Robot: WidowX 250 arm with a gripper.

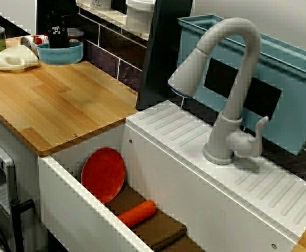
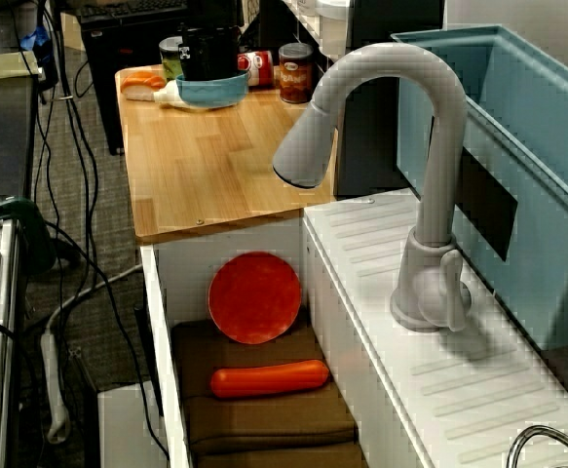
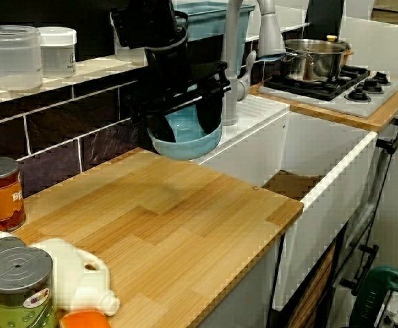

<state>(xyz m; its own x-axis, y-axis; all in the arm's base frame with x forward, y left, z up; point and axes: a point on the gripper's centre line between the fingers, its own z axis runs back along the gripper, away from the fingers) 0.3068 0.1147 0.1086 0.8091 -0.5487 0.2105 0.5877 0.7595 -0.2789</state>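
My black gripper hangs over the back of the wooden counter, open inside a light blue bowl. In the view from the counter end, both fingers reach inside the bowl and the bowl seems to hang just above the wood. In the side view of the sink, the gripper and bowl are at the far left end of the counter. The view along the sink shows the gripper and bowl at the far end, in front of some cans.
The white sink holds a red plate leaning on its end wall and an orange carrot on brown cloth. A grey faucet and a blue rack stand behind. Cans and a white toy crowd the counter's end; a pot sits on the stove.
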